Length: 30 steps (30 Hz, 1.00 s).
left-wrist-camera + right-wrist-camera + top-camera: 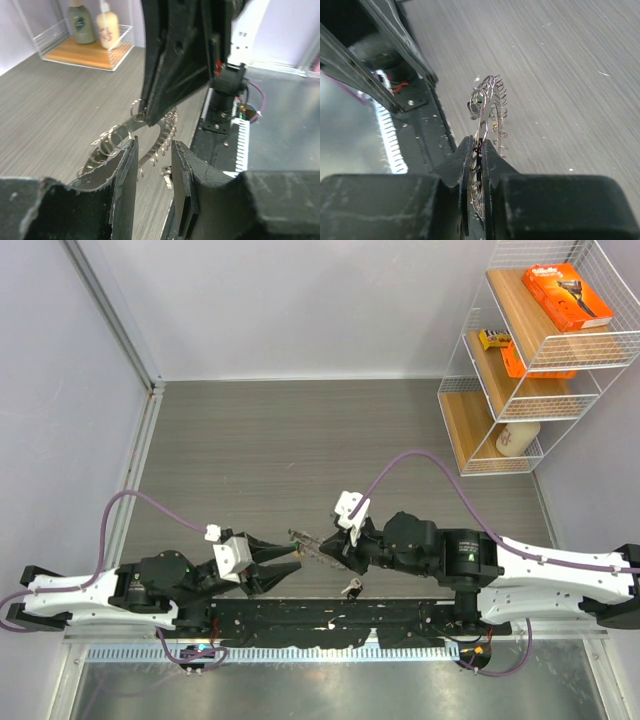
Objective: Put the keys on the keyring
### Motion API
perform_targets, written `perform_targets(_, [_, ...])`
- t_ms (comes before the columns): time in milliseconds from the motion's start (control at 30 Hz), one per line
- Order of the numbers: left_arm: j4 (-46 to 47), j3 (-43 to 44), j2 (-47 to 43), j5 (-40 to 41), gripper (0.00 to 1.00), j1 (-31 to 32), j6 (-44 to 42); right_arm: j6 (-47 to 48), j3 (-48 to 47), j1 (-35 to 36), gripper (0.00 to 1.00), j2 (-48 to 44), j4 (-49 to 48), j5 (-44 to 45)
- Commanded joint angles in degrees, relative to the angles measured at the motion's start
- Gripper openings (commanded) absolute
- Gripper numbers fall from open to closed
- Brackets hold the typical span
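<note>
My right gripper point(335, 553) is shut on the keyring point(306, 541), a thin silver ring with many small loops fanned along it, held above the table. In the right wrist view the keyring point(488, 100) sticks out beyond the closed jaws of the right gripper point(479, 143). My left gripper point(297, 559) stands open just left of the ring with nothing between its fingers. In the left wrist view the left gripper point(155, 145) frames the keyring's toothed arc point(161, 134). A loose key point(352, 587) lies below, and the left wrist view shows this key point(167, 176) too.
A white wire shelf point(520, 360) with orange boxes and a bottle stands at the back right. The black mounting rail point(330, 622) runs along the near edge, right by the loose key. Purple cables loop from both arms. A wall edge point(140, 470) borders the left.
</note>
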State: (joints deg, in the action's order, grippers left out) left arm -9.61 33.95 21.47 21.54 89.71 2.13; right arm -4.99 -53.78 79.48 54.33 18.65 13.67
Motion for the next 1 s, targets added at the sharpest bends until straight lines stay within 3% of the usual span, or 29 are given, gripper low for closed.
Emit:
perform_targets(0, [0.03,2.78,-0.73,-11.33,0.39,-0.06,-1.87,-3.97,-7.03,-0.12,0.05,-1.86,1.81,-8.29])
perform_targets(167, [-0.58,5.24,0.41,-17.14,0.40,-0.06,-6.87,-3.88,-11.25,-0.12,0.05,-0.19,6.12,-15.60])
perform_targets(567, [-2.43,7.35,0.23,-18.81,0.43,-0.06,-10.22,-4.15,-13.98,-0.12,0.05,2.28,9.47,-23.07])
perform_targets(967, [-5.33,13.15,10.86,-24.44,0.47,-0.06,-11.71,-1.07,-16.53,-0.12,0.05,2.36,12.19,-26.15])
